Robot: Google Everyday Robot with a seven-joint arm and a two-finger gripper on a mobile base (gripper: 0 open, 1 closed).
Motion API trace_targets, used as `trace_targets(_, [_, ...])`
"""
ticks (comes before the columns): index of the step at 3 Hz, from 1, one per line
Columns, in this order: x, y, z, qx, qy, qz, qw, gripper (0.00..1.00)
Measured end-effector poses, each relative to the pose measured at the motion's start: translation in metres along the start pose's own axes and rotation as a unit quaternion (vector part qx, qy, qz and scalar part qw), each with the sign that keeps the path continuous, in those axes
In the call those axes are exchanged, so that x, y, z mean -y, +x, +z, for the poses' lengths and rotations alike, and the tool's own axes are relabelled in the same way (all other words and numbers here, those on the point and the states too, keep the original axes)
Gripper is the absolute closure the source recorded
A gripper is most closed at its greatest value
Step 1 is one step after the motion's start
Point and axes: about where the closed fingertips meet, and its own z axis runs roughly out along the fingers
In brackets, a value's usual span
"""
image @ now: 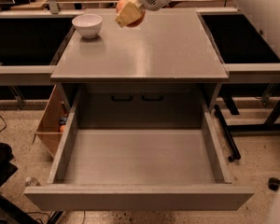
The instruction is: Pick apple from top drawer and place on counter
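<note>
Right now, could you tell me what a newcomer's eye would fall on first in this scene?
First, the top drawer, pulled wide open at the front with nothing visible inside. Then the gripper over the far part of the counter, its fingers closed on the apple. A white bowl sits at the counter's far left corner.

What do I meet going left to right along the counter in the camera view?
Bowl on the counter → gripper, above the counter's far part, fingers shut on the apple.
</note>
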Motion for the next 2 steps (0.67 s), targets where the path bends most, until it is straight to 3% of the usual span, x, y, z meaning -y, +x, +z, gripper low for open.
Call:
trace_targets(1, [0.01, 0.008, 0.026, -0.006, -0.007, 0.016, 0.9998, 1.0])
trace_targets(2, [0.038, 0.035, 0.071, -0.011, -0.007, 0.071, 0.9974, 1.0])
